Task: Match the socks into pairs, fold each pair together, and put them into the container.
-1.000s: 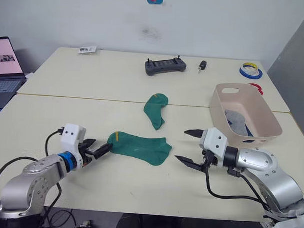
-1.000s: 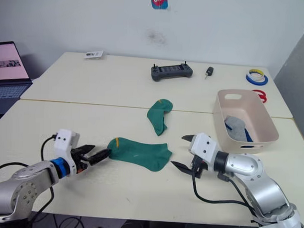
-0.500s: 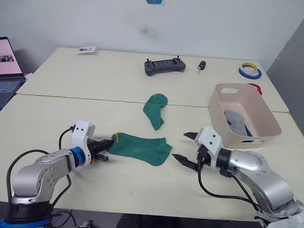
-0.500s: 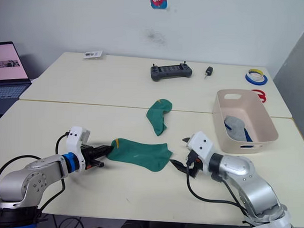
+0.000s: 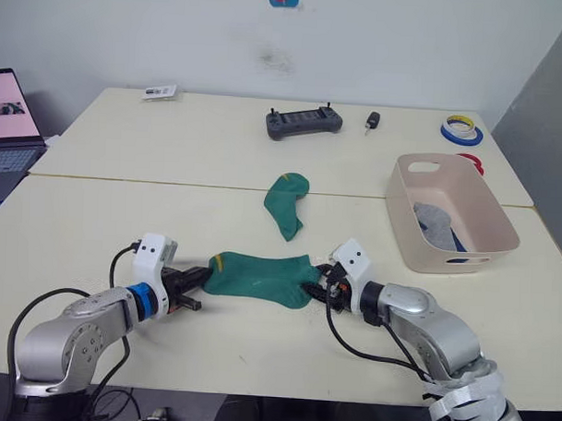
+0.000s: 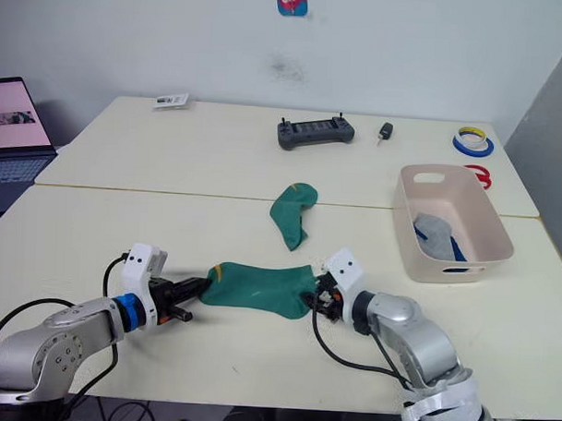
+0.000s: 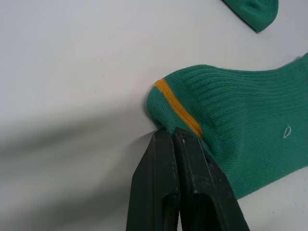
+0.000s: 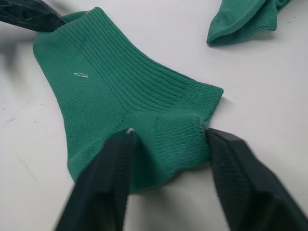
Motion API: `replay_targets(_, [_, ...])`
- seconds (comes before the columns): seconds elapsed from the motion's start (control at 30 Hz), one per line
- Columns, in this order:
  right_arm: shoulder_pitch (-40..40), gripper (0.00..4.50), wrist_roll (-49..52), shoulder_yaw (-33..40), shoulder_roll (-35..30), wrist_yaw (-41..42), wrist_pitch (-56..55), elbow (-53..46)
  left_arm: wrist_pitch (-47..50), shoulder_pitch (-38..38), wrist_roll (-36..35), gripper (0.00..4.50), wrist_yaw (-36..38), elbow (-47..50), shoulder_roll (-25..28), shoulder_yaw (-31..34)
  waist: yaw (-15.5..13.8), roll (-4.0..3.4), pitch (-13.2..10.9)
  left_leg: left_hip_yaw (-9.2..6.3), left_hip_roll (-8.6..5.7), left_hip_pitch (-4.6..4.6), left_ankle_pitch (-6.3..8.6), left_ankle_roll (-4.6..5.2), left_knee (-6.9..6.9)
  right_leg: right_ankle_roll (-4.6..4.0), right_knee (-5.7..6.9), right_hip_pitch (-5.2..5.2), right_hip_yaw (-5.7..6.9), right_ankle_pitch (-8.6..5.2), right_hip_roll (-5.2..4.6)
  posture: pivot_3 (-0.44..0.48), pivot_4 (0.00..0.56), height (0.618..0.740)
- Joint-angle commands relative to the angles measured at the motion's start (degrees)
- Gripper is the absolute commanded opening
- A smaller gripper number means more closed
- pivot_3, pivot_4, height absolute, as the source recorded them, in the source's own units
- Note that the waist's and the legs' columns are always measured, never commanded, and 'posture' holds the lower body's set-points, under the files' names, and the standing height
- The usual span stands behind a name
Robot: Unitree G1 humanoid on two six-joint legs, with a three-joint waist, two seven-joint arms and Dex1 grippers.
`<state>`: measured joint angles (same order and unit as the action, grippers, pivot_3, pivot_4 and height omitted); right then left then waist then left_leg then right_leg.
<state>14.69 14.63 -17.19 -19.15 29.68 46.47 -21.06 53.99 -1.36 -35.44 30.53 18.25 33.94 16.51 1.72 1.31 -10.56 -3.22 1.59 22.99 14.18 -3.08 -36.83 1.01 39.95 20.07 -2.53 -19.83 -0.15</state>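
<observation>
Left gripper (image 7: pixel 174 136) jaws pressed together, pinching the striped cuff edge of the near green sock (image 5: pixel 260 276), which lies flat on the table (image 5: pixel 105 214) near the front edge, between both grippers. Right gripper (image 8: pixel 166 139) jaws about half open and closing, one finger (image 8: pixel 103 178) on each side of the sock's right end, touching the bunched fabric there but not clamped. In the eye views the right fingertips are hidden behind the sock end and the wrist housing, so the opening is read from the right wrist view. Second green sock (image 5: pixel 288 202) lies farther back, mid-table, folded over, apart from the first. Tub (image 5: pixel 484 210) at right holds a grey sock (image 5: pixel 435 222) and a bit of blue (image 5: pixel 455 241), mostly hidden by the wall; count unclear. Remote (image 5: pixel 305 121), key (image 5: pixel 372 120), tape rolls (image 5: pixel 461 132) at far edge
</observation>
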Motion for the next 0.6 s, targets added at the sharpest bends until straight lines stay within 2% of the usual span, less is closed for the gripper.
replay_targets(0.03, [0.68,1.03,-0.01,-0.25,-0.79,1.52,-2.33,-1.09,-1.10,1.40,-0.58,0.00,-0.61,2.48,-0.37,1.51,0.01,0.00,0.00,0.00,0.00,0.00,0.00,0.00,0.00,0.00,0.00,0.00,0.00,0.00,0.00,0.000,0.150,0.740])
replay_targets(0.13, [0.45,0.03,0.37,-0.66,-2.68,4.12,-4.00,-2.42,-1.21,3.40,-1.50,0.00,-0.82,4.37,-0.78,2.47,0.03,0.00,0.00,0.01,0.00,0.00,0.00,0.00,0.00,0.00,-0.01,0.00,-0.01,0.00,0.00,0.000,0.150,0.740])
replay_targets(0.33, [-2.81,0.03,3.18,-0.08,-8.59,9.83,-4.48,-9.73,2.22,10.55,-8.44,0.00,0.69,11.97,-0.57,5.15,0.01,0.00,0.00,-0.01,0.02,0.01,0.01,0.01,0.02,0.00,-0.02,-0.01,0.00,0.00,0.00,0.000,0.150,0.740])
replay_targets(0.5, [-7.29,0.03,4.21,1.23,-13.45,11.17,-3.79,-14.09,-1.46,18.01,-6.36,0.00,1.12,15.52,-0.67,3.63,-0.03,0.01,0.00,0.01,0.00,-0.01,0.01,0.01,0.01,0.01,-0.06,-0.03,-0.03,-0.01,-0.01,0.000,0.150,0.740])
replay_targets(0.6, [-8.46,0.03,2.70,0.39,-15.28,10.88,-4.71,-14.81,-4.14,19.39,-4.39,0.00,0.28,15.73,-1.30,1.92,-0.05,0.00,0.00,0.00,0.01,-0.03,0.01,0.01,0.03,0.00,-0.05,-0.04,-0.02,-0.01,0.00,0.000,0.150,0.740])
